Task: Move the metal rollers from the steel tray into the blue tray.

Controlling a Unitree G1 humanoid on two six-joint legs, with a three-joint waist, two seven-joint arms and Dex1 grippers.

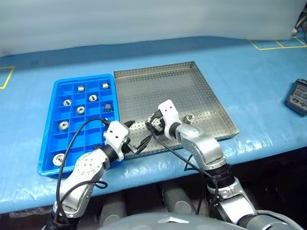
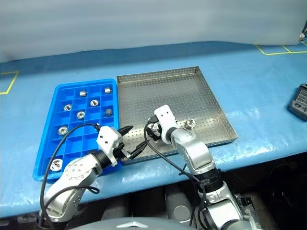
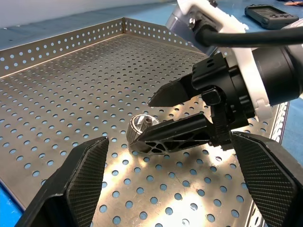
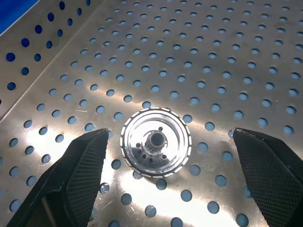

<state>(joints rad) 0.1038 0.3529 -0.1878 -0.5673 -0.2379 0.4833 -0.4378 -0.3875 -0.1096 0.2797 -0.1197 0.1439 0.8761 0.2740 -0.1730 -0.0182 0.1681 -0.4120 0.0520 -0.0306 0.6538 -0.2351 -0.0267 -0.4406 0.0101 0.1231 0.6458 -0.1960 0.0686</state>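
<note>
— What's lying under everything?
— A blue plastic-covered table [image 1: 259, 76] is stretching across, yellow tape outlines [image 1: 277, 44] marking it — a dark handheld device [image 1: 298, 97] resting near its edge, a pale wall [image 1: 144, 19] standing behind.

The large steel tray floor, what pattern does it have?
The large rectangular silver steel tray has a regular grid of small round holes, clearest in the right wrist view.

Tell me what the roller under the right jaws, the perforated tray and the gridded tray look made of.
Roller: seemingly polished metal, mirror-bright with sharp glints. Steel tray: thin sheet metal by the look, dull silver sheen, punched holes. Blue tray: probably moulded plastic, uniform bright blue, soft gloss.
</note>
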